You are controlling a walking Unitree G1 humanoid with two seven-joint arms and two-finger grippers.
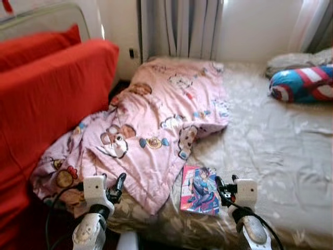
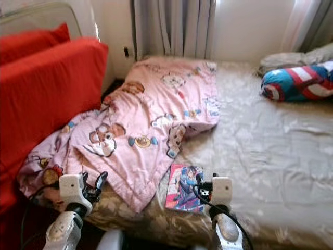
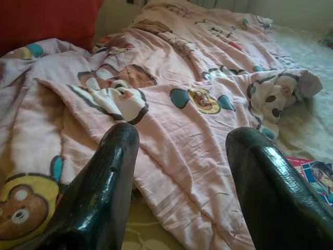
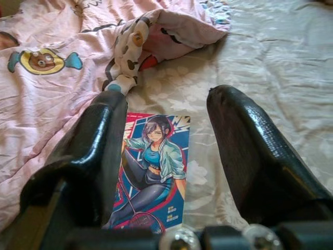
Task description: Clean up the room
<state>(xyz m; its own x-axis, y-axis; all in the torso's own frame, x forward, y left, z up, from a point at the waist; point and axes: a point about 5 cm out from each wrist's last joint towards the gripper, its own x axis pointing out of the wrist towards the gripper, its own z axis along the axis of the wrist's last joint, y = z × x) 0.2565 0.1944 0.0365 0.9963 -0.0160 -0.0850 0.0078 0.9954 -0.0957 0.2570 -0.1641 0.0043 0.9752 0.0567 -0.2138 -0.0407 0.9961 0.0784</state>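
A pink cartoon-print blanket (image 1: 156,120) lies rumpled across the left half of the bed, its edge hanging off the near side. A comic book (image 1: 200,190) with a blue and pink cover lies flat on the beige sheet near the bed's front edge. My right gripper (image 4: 164,135) is open, held above the bed by the book's right edge, its fingers (image 4: 250,146) not around the book. My left gripper (image 3: 179,172) is open too, hovering over the blanket's (image 3: 171,104) near edge with nothing between its fingers (image 3: 104,187).
A red sofa or cushion (image 1: 41,99) stands close along the bed's left. A blue, red and white shield-print pillow (image 1: 304,83) and a grey pillow (image 1: 291,61) lie at the far right. Curtains (image 1: 179,28) hang behind the bed (image 1: 281,151).
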